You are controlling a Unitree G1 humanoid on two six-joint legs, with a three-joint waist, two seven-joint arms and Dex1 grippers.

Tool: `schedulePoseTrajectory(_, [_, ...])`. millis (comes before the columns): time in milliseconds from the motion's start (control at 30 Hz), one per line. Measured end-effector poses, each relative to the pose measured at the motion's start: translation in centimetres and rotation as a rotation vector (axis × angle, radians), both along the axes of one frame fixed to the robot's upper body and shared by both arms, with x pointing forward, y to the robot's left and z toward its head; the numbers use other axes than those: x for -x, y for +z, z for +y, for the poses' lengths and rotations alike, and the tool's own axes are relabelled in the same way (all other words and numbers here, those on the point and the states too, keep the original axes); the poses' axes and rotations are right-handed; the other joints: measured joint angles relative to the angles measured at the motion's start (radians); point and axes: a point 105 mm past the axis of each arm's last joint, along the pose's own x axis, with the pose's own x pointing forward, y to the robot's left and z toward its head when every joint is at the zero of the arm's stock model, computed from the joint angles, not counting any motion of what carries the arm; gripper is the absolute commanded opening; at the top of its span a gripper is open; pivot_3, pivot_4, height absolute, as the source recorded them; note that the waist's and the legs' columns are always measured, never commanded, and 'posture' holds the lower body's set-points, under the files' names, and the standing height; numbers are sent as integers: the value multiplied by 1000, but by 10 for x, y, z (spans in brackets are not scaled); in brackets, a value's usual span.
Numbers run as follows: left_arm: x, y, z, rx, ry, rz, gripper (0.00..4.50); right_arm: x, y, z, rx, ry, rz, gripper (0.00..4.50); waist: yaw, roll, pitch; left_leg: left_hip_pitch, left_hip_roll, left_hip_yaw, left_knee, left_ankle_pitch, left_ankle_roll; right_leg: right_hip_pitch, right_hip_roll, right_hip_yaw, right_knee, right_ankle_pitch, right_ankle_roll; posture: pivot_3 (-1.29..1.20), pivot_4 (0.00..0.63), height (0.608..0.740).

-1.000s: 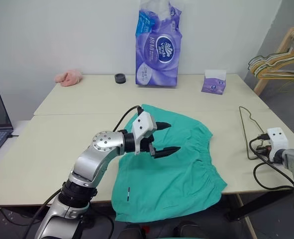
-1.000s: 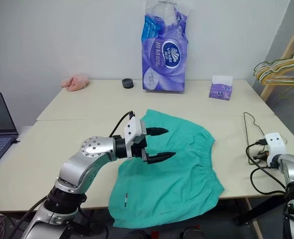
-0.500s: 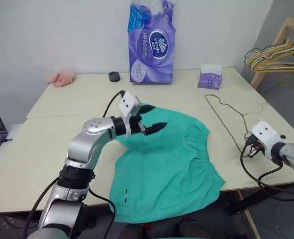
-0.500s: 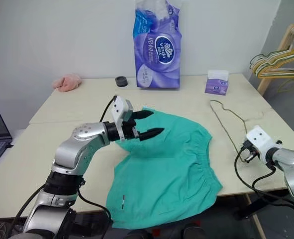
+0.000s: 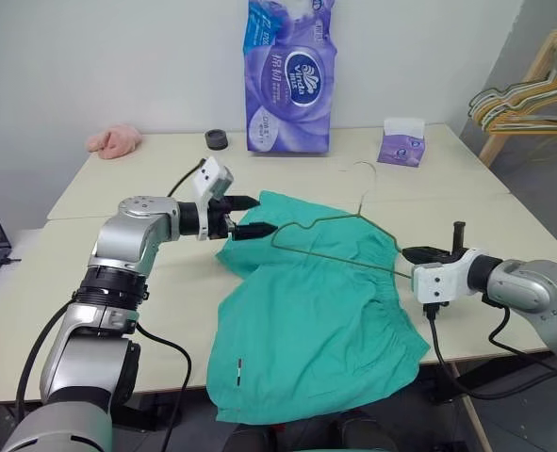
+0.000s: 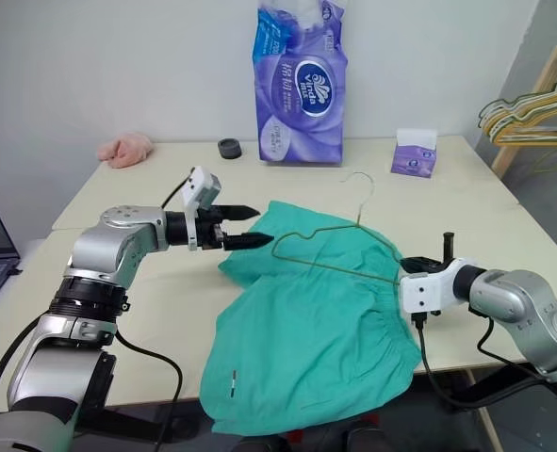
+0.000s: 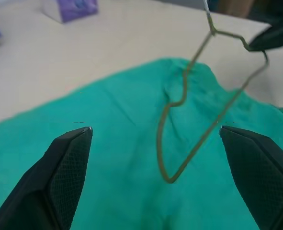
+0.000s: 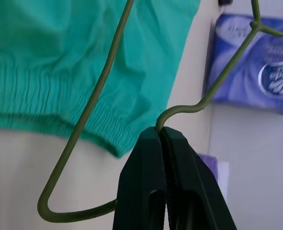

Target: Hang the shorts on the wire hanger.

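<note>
Fingers of the right gripper [image 8: 163, 139] are clamped on one corner of the hanger [image 6: 330, 247], held above the shorts [image 6: 316, 330] lying on the table [image 6: 155, 292]; left gripper [image 7: 155, 139] fingers stand apart, empty, over the cloth. Risk: a thin wire pinched at one corner may pivot or slip, and the slack fabric may bunch rather than thread.

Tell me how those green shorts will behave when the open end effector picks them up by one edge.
The shorts will probably go floppy: they lie rumpled, one edge drooping off the table. They look thin, so likely light. The gathered waistband may bunch between the left end effector fingers and give some grip.
</note>
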Motion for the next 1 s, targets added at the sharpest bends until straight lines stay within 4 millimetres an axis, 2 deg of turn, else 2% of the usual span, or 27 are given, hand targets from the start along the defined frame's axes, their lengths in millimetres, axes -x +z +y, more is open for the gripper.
schedulePoseTrajectory(100, [17, -16, -1, -37, -85, 86, 4500, 3, 3, 13, -3, 73, -26, 31, -5, 0, 0, 0, 0, 0, 0, 0, 0, 0, 0, 0, 0, 0, 0, -139, 46, 740])
schedulePoseTrajectory(267, [23, -25, -3, -70, -120, 119, 4500, 7, 4, 31, -21, 167, -45, 31, -6, 0, 0, 0, 0, 0, 1, 0, 0, 0, 0, 0, 2, 0, 0, -140, 45, 740])
schedulePoseTrajectory(400, [32, -34, -3, -87, -167, 156, 4500, 9, 4, 35, -12, 194, -40, 31, -12, 0, 0, 1, 0, 0, 2, 0, 0, 0, 0, 0, 5, 0, -1, -140, 45, 740])
schedulePoseTrajectory(500, [39, -37, -4, -83, -197, 184, 3918, 10, 3, 35, -6, 202, -37, 0, -18, -1, 0, 1, 0, 0, 3, 0, 0, 0, 0, 0, 8, -1, -1, -146, 48, 740])
schedulePoseTrajectory(933, [51, -43, -5, -111, -276, 210, 35, 12, -1, 36, 44, 241, -47, 0, -24, -1, 0, 4, 0, 0, 3, 0, 0, 0, 1, 0, 12, -1, -2, -150, 50, 740])
schedulePoseTrajectory(1000, [54, -42, -9, -109, -298, 206, 15, 11, -3, 33, 47, 230, -35, 0, -24, -1, 0, 4, 0, 0, 4, 0, 0, 0, 1, 0, 12, -1, -2, -151, 51, 740])
